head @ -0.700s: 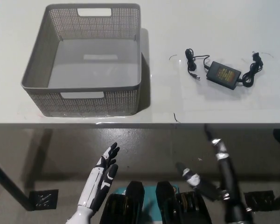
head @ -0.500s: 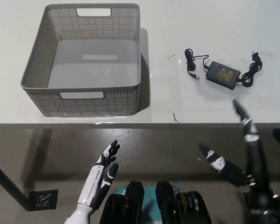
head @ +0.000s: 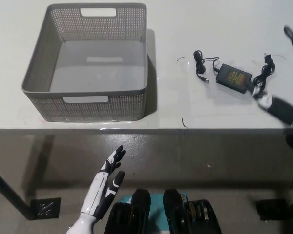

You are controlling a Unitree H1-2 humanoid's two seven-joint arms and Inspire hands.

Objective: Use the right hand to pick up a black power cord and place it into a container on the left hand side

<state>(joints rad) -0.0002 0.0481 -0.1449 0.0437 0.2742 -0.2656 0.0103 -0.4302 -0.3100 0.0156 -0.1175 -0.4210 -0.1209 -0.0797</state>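
The black power cord (head: pixel 234 75) lies on the white surface (head: pixel 195 29), well to the right of the grey basket (head: pixel 88 63) and apart from it. Its brick sits in the middle with its long axis running across the picture, tilted a little so the right end is nearer the front edge. One coil of cable with a plug trails off the brick's left end; another bundle curls off the right end.

The black right hand (head: pixel 285 78) is at the far right edge of the head view, over the surface, with its fingers spread wide and nothing between them: one fingertip reaches up near the top right corner and another points in toward the right-hand cable bundle, close beside it or just touching; which one cannot be told. The cord therefore lies to the hand's left, its near end being the right-hand coil. This hand is far nearer the cord than the other.

The white left hand (head: pixel 105 187) rests low, below the front edge of the surface, fingers apart and empty.

The cord is not yet grasped, so the pick seems barely begun. The basket looks empty.
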